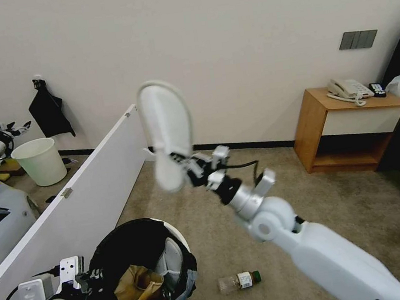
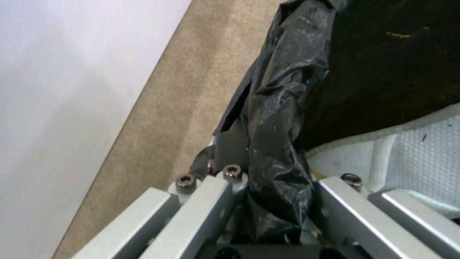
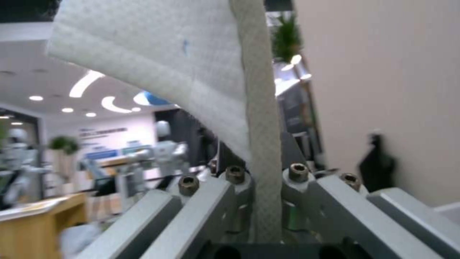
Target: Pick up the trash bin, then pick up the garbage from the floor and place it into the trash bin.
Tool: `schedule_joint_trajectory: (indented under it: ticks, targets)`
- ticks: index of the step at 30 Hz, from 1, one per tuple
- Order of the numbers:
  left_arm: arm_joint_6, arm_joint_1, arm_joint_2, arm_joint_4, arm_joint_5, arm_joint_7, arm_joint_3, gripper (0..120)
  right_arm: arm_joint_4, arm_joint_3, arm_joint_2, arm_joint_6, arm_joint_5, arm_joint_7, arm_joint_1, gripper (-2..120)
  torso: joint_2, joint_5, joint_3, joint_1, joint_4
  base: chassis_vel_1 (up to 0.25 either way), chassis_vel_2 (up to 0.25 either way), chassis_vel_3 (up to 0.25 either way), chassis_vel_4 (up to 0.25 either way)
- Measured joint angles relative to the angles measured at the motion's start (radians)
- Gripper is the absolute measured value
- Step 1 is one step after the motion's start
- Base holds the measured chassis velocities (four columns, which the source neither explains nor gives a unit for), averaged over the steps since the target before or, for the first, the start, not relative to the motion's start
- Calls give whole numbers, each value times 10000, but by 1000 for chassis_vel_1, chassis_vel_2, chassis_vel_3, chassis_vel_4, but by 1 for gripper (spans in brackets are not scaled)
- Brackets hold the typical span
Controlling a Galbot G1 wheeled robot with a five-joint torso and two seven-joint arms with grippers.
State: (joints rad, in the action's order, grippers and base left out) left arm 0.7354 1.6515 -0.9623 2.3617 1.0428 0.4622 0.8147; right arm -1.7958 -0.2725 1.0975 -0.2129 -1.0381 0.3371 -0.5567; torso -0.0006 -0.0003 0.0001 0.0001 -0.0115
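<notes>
The trash bin [image 1: 174,233], white with a black bag liner [image 2: 278,118], is at the lower left of the head view. My left gripper [image 1: 86,276] is shut on its lined rim, shown close in the left wrist view. Inside the bin lie a brown paper bag [image 1: 136,286] and a white slipper [image 1: 172,260]. My right gripper [image 1: 185,166] is raised high above the carpet, shut on the edge of another white slipper [image 1: 165,120], which stands upright above it. The slipper's edge [image 3: 261,118] passes between the fingers. A clear green-capped bottle [image 1: 239,280] lies on the floor [image 1: 343,210] right of the bin.
A long white panel [image 1: 66,205] runs along my left side next to the bin. A pale unlined bin [image 1: 42,160] stands beyond it by the wall. A wooden side table [image 1: 348,127] with a telephone is at the right. Open carpet lies ahead.
</notes>
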Motion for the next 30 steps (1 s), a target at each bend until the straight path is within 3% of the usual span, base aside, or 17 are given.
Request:
schedule_joint_trajectory:
  ticks: [12, 30]
  targets:
    - [0, 119, -35, 173, 4, 26, -38, 2, 241, -2194, 744, -406, -26, 673, 365, 1, 1, 0, -1, -1, 3, 0, 0, 0, 0]
    - [0, 152, -13, 272, 65, 32, -36, 2, 1281, -3028, 772, -652, 979, 1150, 108, 1, 0, 1, -1, -1, 1, 0, 0, 0, 0]
